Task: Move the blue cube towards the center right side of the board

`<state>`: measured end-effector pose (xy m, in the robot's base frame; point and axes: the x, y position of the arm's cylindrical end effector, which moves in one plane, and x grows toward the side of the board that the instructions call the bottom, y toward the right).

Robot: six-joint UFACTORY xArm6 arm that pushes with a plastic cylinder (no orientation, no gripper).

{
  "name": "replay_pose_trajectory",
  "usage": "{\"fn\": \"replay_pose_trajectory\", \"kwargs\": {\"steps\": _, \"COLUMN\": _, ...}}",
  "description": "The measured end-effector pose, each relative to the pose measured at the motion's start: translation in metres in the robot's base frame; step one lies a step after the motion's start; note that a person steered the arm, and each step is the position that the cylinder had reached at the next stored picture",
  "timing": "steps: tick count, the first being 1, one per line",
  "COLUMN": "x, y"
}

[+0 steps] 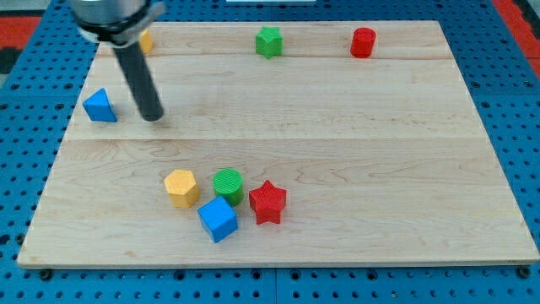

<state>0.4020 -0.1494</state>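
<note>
The blue cube (218, 219) sits near the view's bottom, left of centre, in a cluster. It touches the green cylinder (228, 185) above it. The red star (267, 201) is at its right and the yellow hexagonal block (181, 187) at its upper left. My tip (153, 117) rests on the board at the upper left, far from the blue cube, just right of a blue triangular block (99, 106).
A green star (268, 41) and a red cylinder (363, 42) stand along the view's top edge. A yellow block (146, 40) is partly hidden behind the rod at the top left. The wooden board (380, 169) lies on a blue pegboard.
</note>
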Motion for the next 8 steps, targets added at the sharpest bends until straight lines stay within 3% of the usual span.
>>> {"fn": "replay_pose_trajectory", "kwargs": {"steps": 1, "x": -0.007, "y": 0.091}}
{"fn": "replay_pose_trajectory", "kwargs": {"steps": 3, "x": 0.054, "y": 0.258}}
{"fn": "replay_pose_trajectory", "kwargs": {"steps": 4, "x": 0.088, "y": 0.287}}
{"fn": "replay_pose_trajectory", "kwargs": {"steps": 7, "x": 0.127, "y": 0.264}}
{"fn": "replay_pose_trajectory", "kwargs": {"steps": 8, "x": 0.177, "y": 0.254}}
